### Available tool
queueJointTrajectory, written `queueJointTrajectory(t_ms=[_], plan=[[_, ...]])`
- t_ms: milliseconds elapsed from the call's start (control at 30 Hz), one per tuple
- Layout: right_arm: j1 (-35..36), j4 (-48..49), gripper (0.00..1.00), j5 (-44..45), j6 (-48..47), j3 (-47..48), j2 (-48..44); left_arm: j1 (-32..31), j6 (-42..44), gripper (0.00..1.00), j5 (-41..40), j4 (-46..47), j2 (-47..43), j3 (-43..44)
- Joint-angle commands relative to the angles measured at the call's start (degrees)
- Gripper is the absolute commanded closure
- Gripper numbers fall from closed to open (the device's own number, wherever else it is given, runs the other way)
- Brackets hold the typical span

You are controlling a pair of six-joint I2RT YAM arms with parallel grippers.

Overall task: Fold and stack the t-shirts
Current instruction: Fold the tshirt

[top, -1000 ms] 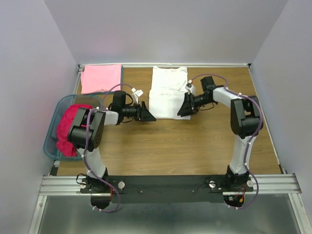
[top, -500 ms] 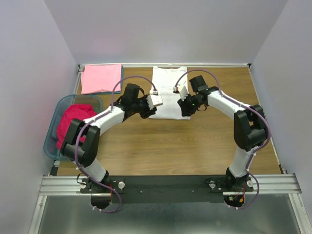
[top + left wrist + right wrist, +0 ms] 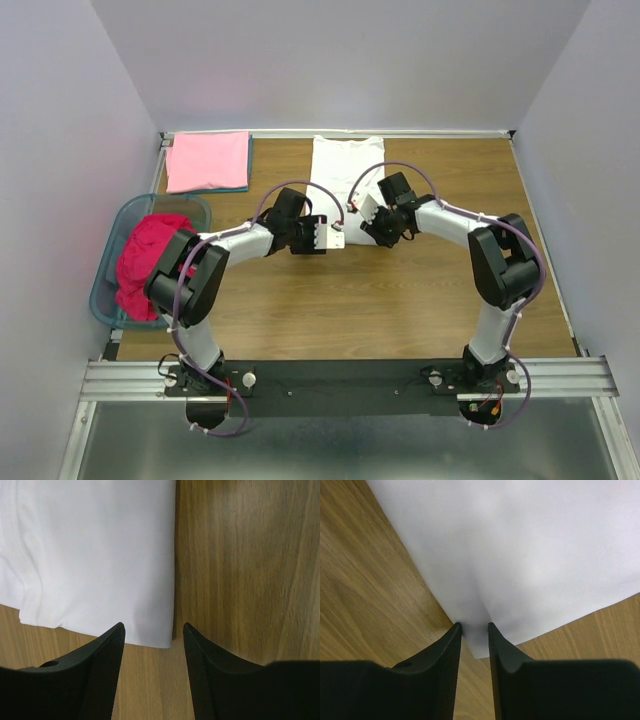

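At the middle of the wooden table (image 3: 400, 290): the white t-shirt's (image 3: 345, 165) near edge
My right gripper (image 3: 474, 626) stands slightly open astride one corner; my left gripper (image 3: 153, 630) stands open astride the other corner.

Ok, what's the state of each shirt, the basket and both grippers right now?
white t-shirt: flat on the table, not stacked, near right corner not yet pinched.
light pink t-shirt: folded flat, back left corner.
magenta t-shirt: crumpled, unfolded, in the basket.
teal basket: upright, holding the magenta t-shirt.
left gripper: open, astride the white t-shirt's near left corner.
right gripper: slightly open, astride the white t-shirt's near right corner.
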Motion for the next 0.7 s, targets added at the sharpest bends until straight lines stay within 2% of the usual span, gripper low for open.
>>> queueJointTrajectory(t_ms=[0, 167, 267, 500, 567, 633, 667], plan=[[0.76, 2.79, 0.64, 2.61, -2.71, -2.30, 0.86, -0.21, 3.86, 0.42, -3.47, 0.15, 2.18, 0.61], [0.76, 2.70, 0.59, 2.26, -3.77, -4.59, -1.42, -0.30, 4.30, 0.42, -3.74, -1.35, 3.68, 2.11], [0.68, 2.09, 0.57, 2.17, -4.38, -5.38, -3.00, -0.21, 4.48, 0.46, -3.83, -2.75, 4.56, 3.25], [0.76, 1.21, 0.56, 1.03, -6.31, -5.73, -2.66, -0.21, 5.09, 0.77, -3.48, -5.13, 6.05, 4.57], [0.68, 1.21, 0.57, 0.68, -6.84, -5.82, -2.13, -0.21, 5.27, 0.80, -3.65, -5.13, 6.23, 4.66], [0.68, 1.21, 0.60, 0.85, -7.28, -5.39, -0.72, -0.21, 5.44, 0.85, -3.22, -5.74, 6.23, 4.92], [0.76, 1.29, 0.66, 1.37, -7.63, -5.38, -0.28, -0.21, 5.44, 0.87, -3.04, -5.83, 6.23, 4.92]])
